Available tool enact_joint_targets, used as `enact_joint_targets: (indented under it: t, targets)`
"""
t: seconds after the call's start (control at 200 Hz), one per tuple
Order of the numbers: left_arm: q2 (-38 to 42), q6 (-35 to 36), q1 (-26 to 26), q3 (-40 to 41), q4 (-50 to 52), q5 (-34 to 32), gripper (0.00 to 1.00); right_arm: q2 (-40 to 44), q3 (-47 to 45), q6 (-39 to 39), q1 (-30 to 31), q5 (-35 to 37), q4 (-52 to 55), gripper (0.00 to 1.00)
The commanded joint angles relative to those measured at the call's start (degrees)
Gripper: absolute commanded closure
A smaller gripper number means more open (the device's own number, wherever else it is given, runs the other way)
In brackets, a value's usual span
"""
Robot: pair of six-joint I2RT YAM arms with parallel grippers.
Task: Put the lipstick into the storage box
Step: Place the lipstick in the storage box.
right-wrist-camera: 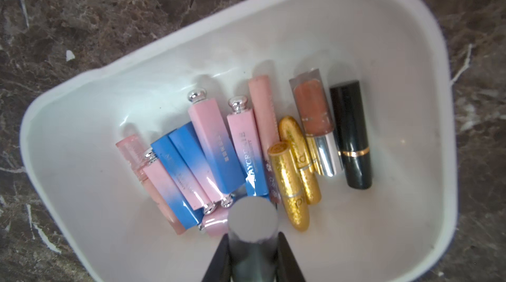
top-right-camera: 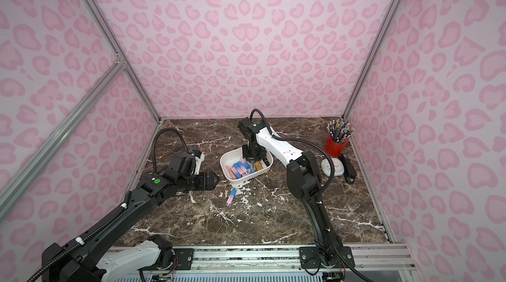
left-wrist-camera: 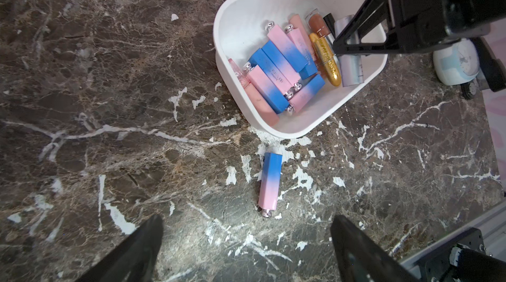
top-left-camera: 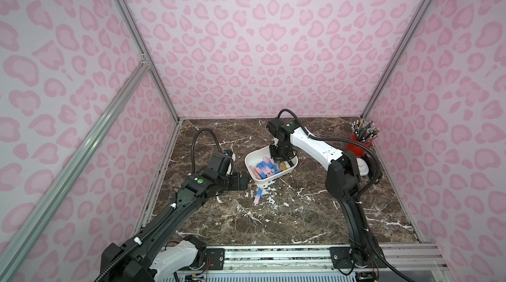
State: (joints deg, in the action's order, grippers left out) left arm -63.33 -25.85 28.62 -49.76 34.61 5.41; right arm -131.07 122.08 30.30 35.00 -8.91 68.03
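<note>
The white storage box [top-left-camera: 249, 158] [top-right-camera: 226, 171] [left-wrist-camera: 246, 17] [right-wrist-camera: 356, 42] sits mid-table and holds several lipsticks: pink-and-blue, gold, black and peach tubes. My right gripper [top-left-camera: 278, 161] [top-right-camera: 253, 160] [right-wrist-camera: 253, 256] hangs inside the box, shut on a silver lipstick tube [right-wrist-camera: 253, 226] [left-wrist-camera: 351, 68] held upright. A pink-and-blue lipstick [top-left-camera: 258, 197] [top-right-camera: 231, 197] [left-wrist-camera: 269, 182] lies on the marble just in front of the box. My left gripper [top-left-camera: 246, 181] [top-right-camera: 215, 179] [left-wrist-camera: 247, 223] is open above the table, left of the box, its fingers wide apart and empty, short of that tube.
A red pencil cup [top-left-camera: 358, 143] stands at the back right. A white round device [top-left-camera: 363, 169] and a black stapler [top-right-camera: 349, 169] lie beside it. Pink walls enclose the table on three sides. A metal rail [top-left-camera: 273, 256] runs along the front edge.
</note>
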Motion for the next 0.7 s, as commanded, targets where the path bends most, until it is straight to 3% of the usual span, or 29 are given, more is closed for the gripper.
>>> enact_joint_targets:
  t: [0.0, 0.065, 0.185, 0.29, 0.45, 0.58, 0.65, 0.695]
  targets:
    - [-2.29, 0.4, -0.06, -0.91, -3.17, 0.94, 0.02, -2.86, 2.09, -2.03, -1.04, -0.21, 1.41, 0.75]
    - [-4.13, 0.83, -0.06, -1.55, -3.73, 1.3, 0.02, -4.07, 3.9, -2.64, -1.6, -0.43, 1.79, 0.68]
    - [-7.78, 1.56, -0.06, -3.11, -5.04, 1.61, 0.02, -3.71, 5.81, -3.91, -2.15, 0.38, 1.87, 0.42]
    - [-11.28, 2.1, -0.06, -4.77, -6.11, 2.21, 0.02, -1.62, 6.06, -5.1, -2.7, 0.32, 1.49, 0.31]
    - [-16.73, 2.53, -0.06, -6.55, -8.22, 2.65, 0.01, 3.12, 4.66, -7.01, -2.85, 1.36, 1.8, 0.27]
    - [-21.08, 2.31, -0.06, -7.17, -11.01, 2.82, 0.16, 7.43, 1.48, -7.69, -3.0, 2.56, 2.05, 0.28]
    - [-22.8, 1.73, -0.06, -7.57, -12.94, 2.51, 0.3, 9.8, -0.7, -7.76, -3.23, 3.42, 2.06, 0.28]
    - [-24.16, 1.51, -0.06, -8.27, -13.67, 2.48, 0.33, 11.19, -2.12, -7.74, -3.39, 3.67, 2.02, 0.28]
